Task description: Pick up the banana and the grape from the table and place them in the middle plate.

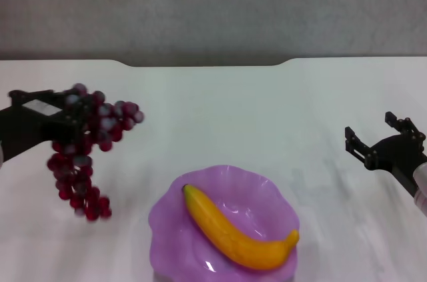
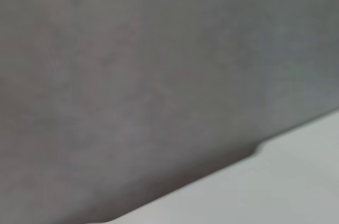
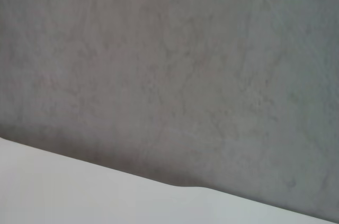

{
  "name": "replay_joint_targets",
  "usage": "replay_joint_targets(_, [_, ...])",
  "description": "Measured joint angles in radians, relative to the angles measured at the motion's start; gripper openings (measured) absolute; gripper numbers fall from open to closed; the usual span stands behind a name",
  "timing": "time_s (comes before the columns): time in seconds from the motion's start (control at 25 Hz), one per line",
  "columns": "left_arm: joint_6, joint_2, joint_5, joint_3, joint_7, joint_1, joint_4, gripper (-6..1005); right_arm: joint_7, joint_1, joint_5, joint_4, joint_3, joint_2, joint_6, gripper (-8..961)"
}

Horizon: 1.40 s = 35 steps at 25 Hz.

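Nearest us, the banana (image 1: pixel 237 232) lies across the purple plate (image 1: pixel 167 219). Farther out, our left claw (image 1: pixel 67 114) is clamped on the grape bunch (image 1: pixel 83 155), which dangles over the table (image 1: pixel 220 115) left of the plate. Our right claw (image 1: pixel 379 139) hovers spread and empty. We judge the loose bunch could swing, snagging the rim or shedding grapes.

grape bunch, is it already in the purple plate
No, the grape hangs from the left claw, off to the side of the middle plate.
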Motion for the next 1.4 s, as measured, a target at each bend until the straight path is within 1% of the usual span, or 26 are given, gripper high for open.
replay_joint_targets(0.04, [-0.038,0.000,-0.001,-0.012,-0.002,-0.005,0.017,187,0.001,0.000,0.001,0.000,-0.001,0.000,0.000,877])
replay_joint_targets(0.24, [-0.309,-0.002,0.004,-0.088,-0.044,-0.048,0.157,187,0.001,0.000,0.000,-0.001,-0.001,0.000,0.000,877])
replay_joint_targets(0.4, [-0.467,-0.003,0.000,-0.103,-0.082,-0.084,0.245,186,0.002,0.000,0.001,-0.002,0.000,0.000,0.000,877])
replay_joint_targets(0.52, [-0.572,-0.002,-0.026,-0.104,-0.110,-0.137,0.261,186,0.003,-0.005,0.003,-0.007,0.004,0.000,0.002,878])
replay_joint_targets(0.64, [-0.640,-0.004,-0.017,-0.085,-0.123,-0.171,0.254,186,0.004,-0.001,0.001,-0.006,0.005,0.001,0.003,878])
replay_joint_targets(0.68, [-0.646,-0.005,-0.009,-0.073,-0.126,-0.177,0.251,185,0.004,0.001,0.001,-0.005,0.005,0.001,0.003,878])
replay_joint_targets(0.76, [-0.634,-0.006,0.047,-0.009,-0.153,-0.204,0.231,185,0.004,0.002,0.002,-0.007,0.007,0.001,0.003,878])
replay_joint_targets(0.84, [-0.616,-0.007,0.082,0.030,-0.175,-0.222,0.218,185,0.004,0.001,0.004,-0.008,0.007,0.001,0.003,878])
replay_joint_targets(0.96, [-0.553,-0.008,0.143,0.117,-0.210,-0.243,0.195,185,0.004,0.002,0.004,-0.007,0.008,0.001,0.004,878])
replay_joint_targets(1.12, [-0.492,-0.009,0.212,0.203,-0.242,-0.266,0.161,184,0.003,0.003,0.004,-0.005,0.008,0.001,0.004,878])
replay_joint_targets(1.2, [-0.454,-0.009,0.267,0.250,-0.270,-0.278,0.129,184,0.000,0.003,0.003,-0.005,0.008,0.002,0.003,878])
replay_joint_targets(1.24, [-0.421,-0.009,0.340,0.297,-0.315,-0.296,0.093,184,0.000,0.003,0.002,-0.003,0.008,0.002,0.001,878])
replay_joint_targets(1.28, [-0.421,-0.009,0.340,0.297,-0.315,-0.296,0.093,184,0.000,0.003,0.002,-0.003,0.008,0.002,0.001,878])
replay_joint_targets(1.4, [-0.381,-0.009,0.450,0.355,-0.408,-0.336,0.035,184,0.001,0.000,0.004,-0.002,0.008,0.002,-0.002,878])
